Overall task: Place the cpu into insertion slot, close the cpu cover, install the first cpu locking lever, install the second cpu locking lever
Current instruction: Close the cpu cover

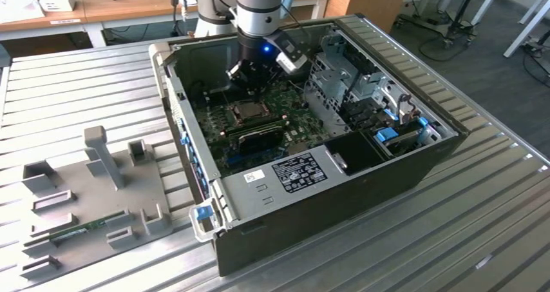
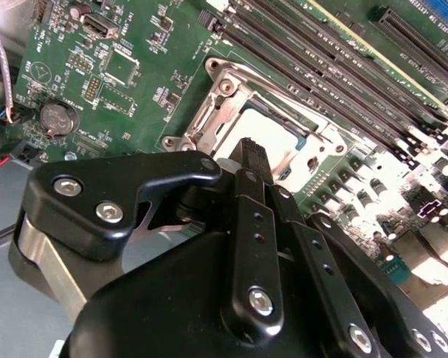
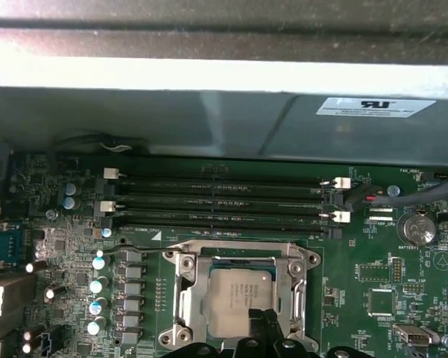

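Visitor: Arm (image 1: 257, 8) pose, please. How is it standing?

Operator: It is coming almost straight down from the top of the exterior view and reaching into the open computer case (image 1: 344, 195). The case is lying on its side on the slatted metal counter (image 1: 86, 92). The wrist is pointing the end effector (image 1: 247, 86) down at the green board (image 1: 257, 137).

Visitor: What are the fingers doing?

Operator: They are sitting pressed together, and I am seeing nothing pinched between them. In the first wrist view the black fingertips (image 3: 257, 328) are hanging over the near edge of the socket area. I cannot tell whether they are touching the metal.

Visitor: Where is the processor chip (image 3: 235, 302) sitting?

Operator: It is lying flat in the square socket (image 3: 240, 263), dull silver top facing up. The socket is sitting just beside the long black memory slots (image 3: 224, 201).

Visitor: And the cover frame (image 3: 185, 294)?

Operator: It is lying down over the socket, and the chip is showing through its square window. In the second wrist view the fingertips are overlapping one side of that frame.

Visitor: Is anything else lying on the counter?

Operator: A grey holder tray (image 1: 86, 195) is sitting close beside the case, on the exterior view's left.
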